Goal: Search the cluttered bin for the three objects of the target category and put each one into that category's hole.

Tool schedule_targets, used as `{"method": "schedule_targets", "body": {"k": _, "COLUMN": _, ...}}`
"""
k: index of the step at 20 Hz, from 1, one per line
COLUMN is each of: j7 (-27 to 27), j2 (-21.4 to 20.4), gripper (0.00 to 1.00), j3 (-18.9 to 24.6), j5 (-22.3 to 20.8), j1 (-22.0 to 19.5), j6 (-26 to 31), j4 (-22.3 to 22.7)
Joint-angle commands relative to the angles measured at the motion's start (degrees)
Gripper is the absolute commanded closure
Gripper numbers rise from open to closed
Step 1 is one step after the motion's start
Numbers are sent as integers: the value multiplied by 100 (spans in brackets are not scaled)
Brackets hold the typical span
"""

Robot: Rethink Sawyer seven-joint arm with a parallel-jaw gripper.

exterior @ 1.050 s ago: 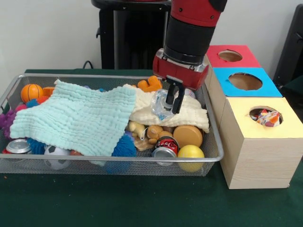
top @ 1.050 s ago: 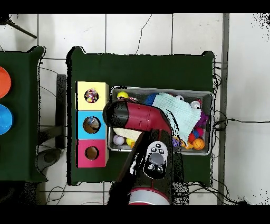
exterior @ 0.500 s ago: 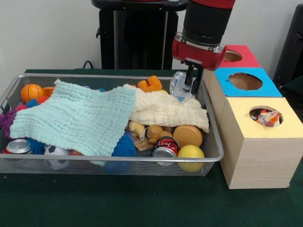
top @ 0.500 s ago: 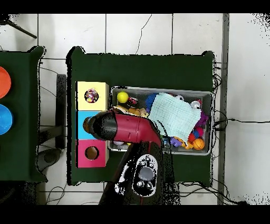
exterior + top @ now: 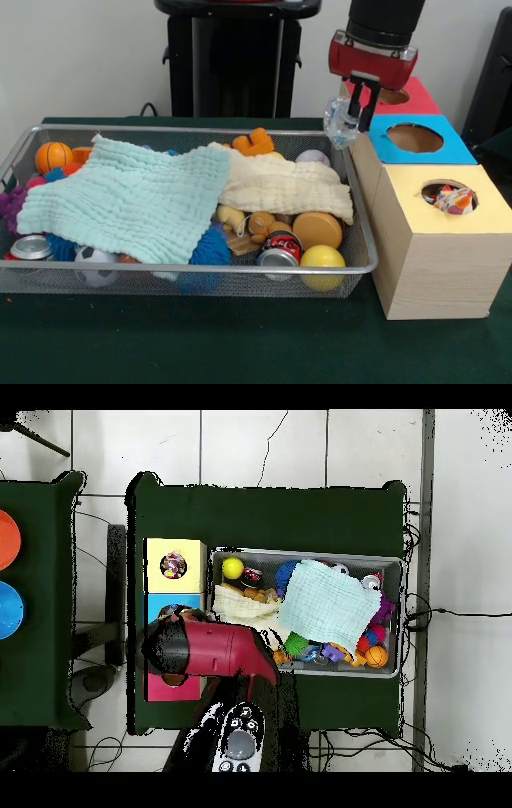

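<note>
My gripper [image 5: 353, 126] hangs above the bin's right rim, just left of the blue-topped box [image 5: 414, 138], shut on a crumpled clear plastic object [image 5: 338, 122]. The red-topped box [image 5: 392, 94] stands behind it. The yellow-topped box [image 5: 448, 210] in front has a colourful wrapper showing in its hole. In the overhead view the red arm [image 5: 205, 650] covers the blue and red boxes and hides the gripper; only the yellow box [image 5: 175, 565] shows whole.
The wire bin [image 5: 192, 270] holds a teal cloth [image 5: 128, 200] and a cream cloth [image 5: 280, 186] over clutter: basketball [image 5: 53, 156], orange toy [image 5: 253, 142], white ball [image 5: 312, 158], soda can [image 5: 279, 248], yellow ball [image 5: 322, 261], tan disc [image 5: 317, 230].
The gripper has risen out of the bin with the clear plastic object and travelled right, from over the cream cloth to beside the blue-topped box.
</note>
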Motion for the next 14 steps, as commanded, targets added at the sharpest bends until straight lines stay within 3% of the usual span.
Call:
{"method": "schedule_targets", "body": {"k": 1, "j7": 1245, "j2": -143, "gripper": 100, "j3": 178, "j5": 238, "j1": 269, "j6": 9, "j4": 655}}
{"method": "schedule_targets", "body": {"k": 9, "j7": 1666, "j2": -49, "gripper": 100, "j3": 9, "j5": 489, "j1": 743, "j6": 121, "j4": 609}}
{"method": "schedule_targets", "body": {"k": 14, "j7": 1627, "j2": 111, "gripper": 100, "j3": 9, "j5": 666, "j1": 839, "j6": -19, "j4": 610}}
